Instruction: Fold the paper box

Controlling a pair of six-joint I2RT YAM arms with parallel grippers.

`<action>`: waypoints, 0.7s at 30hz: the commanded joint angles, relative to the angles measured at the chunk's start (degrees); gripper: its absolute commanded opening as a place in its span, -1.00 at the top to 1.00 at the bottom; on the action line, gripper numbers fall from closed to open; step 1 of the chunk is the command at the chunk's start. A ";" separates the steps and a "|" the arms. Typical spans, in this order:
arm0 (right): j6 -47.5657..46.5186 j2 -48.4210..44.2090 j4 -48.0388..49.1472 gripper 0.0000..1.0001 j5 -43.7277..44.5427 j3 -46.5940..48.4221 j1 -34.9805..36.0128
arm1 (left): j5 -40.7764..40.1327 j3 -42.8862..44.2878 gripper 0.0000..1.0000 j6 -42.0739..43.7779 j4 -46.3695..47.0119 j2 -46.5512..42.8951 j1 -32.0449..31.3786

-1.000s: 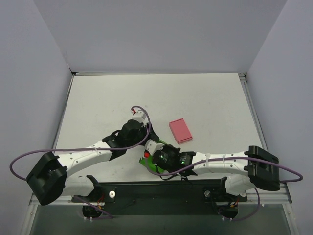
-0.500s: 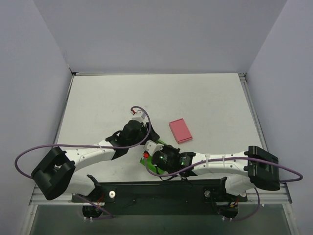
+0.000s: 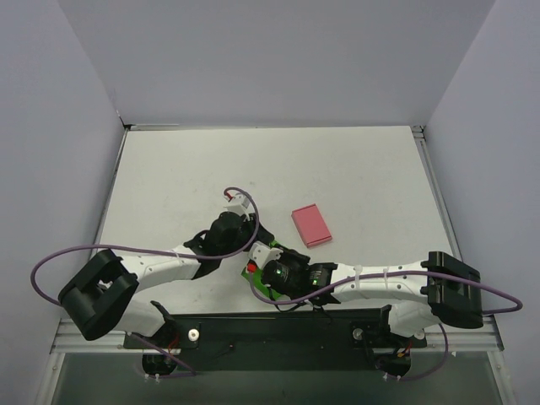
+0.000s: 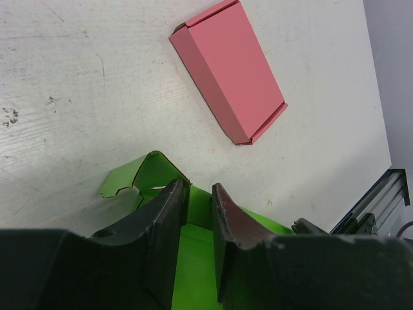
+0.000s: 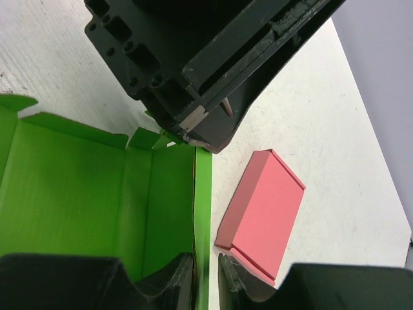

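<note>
The paper box (image 5: 71,194) is bright green thin card, open, with its walls and tabs standing up. In the top view only slivers of the paper box (image 3: 251,275) show under the two wrists, near the front middle of the table. My right gripper (image 5: 205,276) is slightly open around the box's right wall and also shows in the top view (image 3: 258,263). My left gripper (image 4: 196,205) has green card between its narrow-set fingers at the far end of that same wall, and its tips meet the box corner (image 5: 201,143). It also shows in the top view (image 3: 256,245).
A flat pink box (image 3: 311,225) lies on the white table (image 3: 354,177) just right of and beyond the grippers. It also shows in the left wrist view (image 4: 229,71) and the right wrist view (image 5: 264,213). The black front rail (image 3: 278,325) runs in front of the box.
The left arm has moved only a little, its gripper still at the green box beside the right gripper. The right gripper has shifted slightly left.
</note>
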 commanded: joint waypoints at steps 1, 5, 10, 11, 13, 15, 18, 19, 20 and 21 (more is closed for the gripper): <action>1.09 0.99 -0.90 0.49 1.32 0.04 0.46 | 1.15 -1.99 0.36 0.01 3.45 1.39 0.30; 2.41 0.99 -1.78 0.36 0.88 -0.31 0.46 | 1.49 -3.22 0.37 0.01 5.47 2.01 0.21; 4.16 -0.86 -1.95 0.14 -2.10 -1.19 0.37 | 1.58 -5.07 0.37 0.54 8.54 2.88 0.12; 4.43 -1.03 -1.95 0.05 -2.72 -1.28 0.28 | 1.58 -5.59 0.37 0.72 8.99 2.97 0.12; 5.74 -1.82 -1.78 -0.06 -5.34 -1.45 -0.16 | 1.58 -6.30 0.37 0.72 10.48 3.06 0.03; 6.71 -2.52 -1.78 -0.22 -7.64 -1.45 -0.59 | 1.58 -6.65 0.38 1.15 11.18 3.33 0.03; 9.95 -3.75 -1.78 -0.39 -11.86 -1.19 -1.47 | 1.58 -6.74 0.38 1.77 11.62 3.33 -0.41; 10.75 -4.11 -2.04 -0.40 -13.09 -0.93 -2.61 | 1.58 -6.83 0.38 2.03 11.71 3.15 -0.41; 12.93 -4.46 -2.22 -0.42 -16.32 -0.58 -3.49 | 1.58 -6.92 0.38 2.30 11.89 3.15 -0.75; 14.00 -5.07 -2.48 -0.42 -17.57 -0.31 -4.11 | 1.58 -7.18 0.38 2.47 12.24 2.98 -0.85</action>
